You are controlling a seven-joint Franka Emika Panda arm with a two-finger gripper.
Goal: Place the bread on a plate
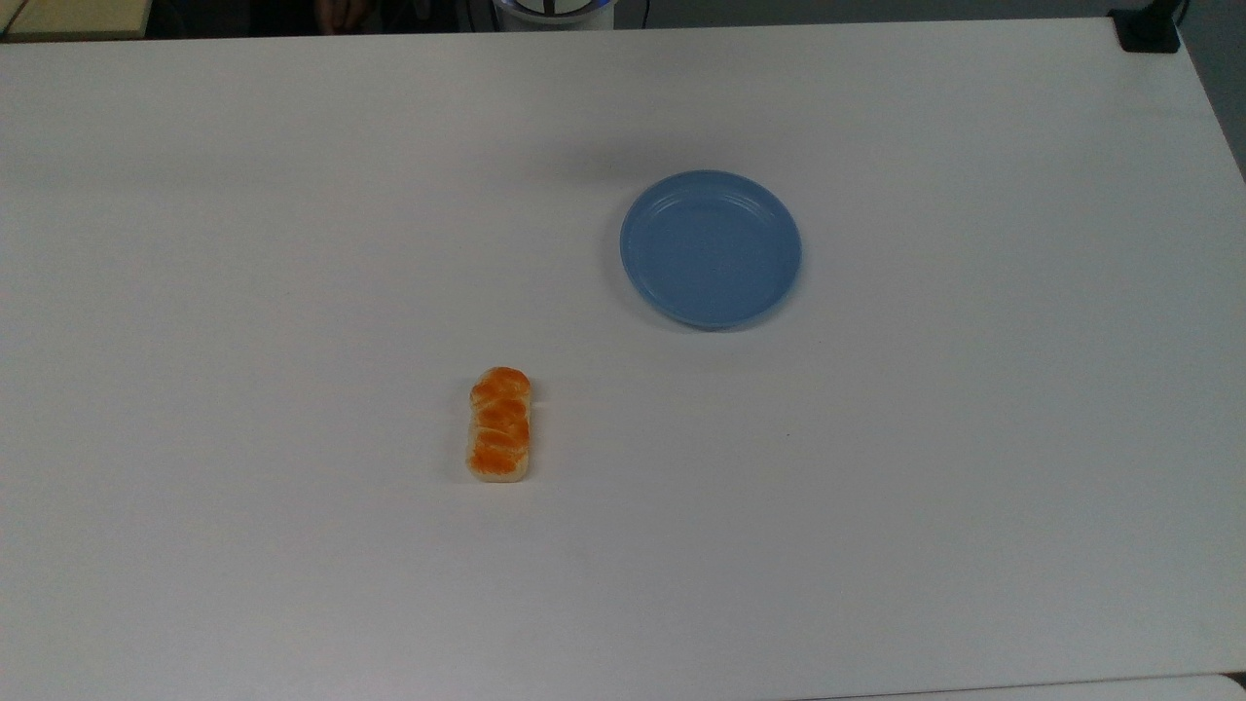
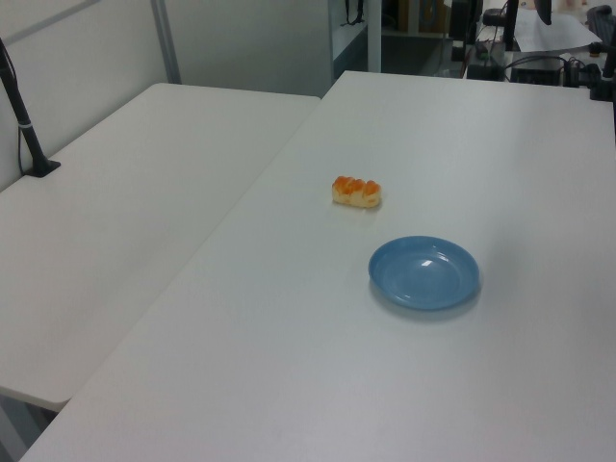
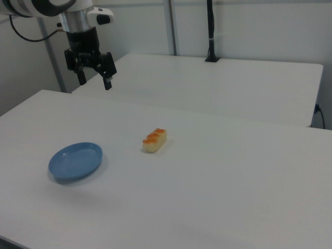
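The bread (image 1: pixel 500 425), a small oblong loaf with an orange-brown top, lies flat on the white table (image 1: pixel 292 243); I also see the bread (image 2: pixel 356 192) in the left view and the bread (image 3: pixel 154 140) in the right view. The light-blue plate (image 1: pixel 711 248) sits empty, apart from the loaf; the plate (image 2: pixel 424 273) and the plate (image 3: pixel 75 161) hold nothing. In the right view my gripper (image 3: pixel 94 79) hangs open high above the table, up and slightly to the right of the plate, with nothing between its fingers.
A second white table (image 2: pixel 125 202) adjoins the work table on the left view's left. A black pole (image 3: pixel 209 31) stands on the far table in the right view. The robot base (image 1: pixel 553 10) sits at the top view's upper edge.
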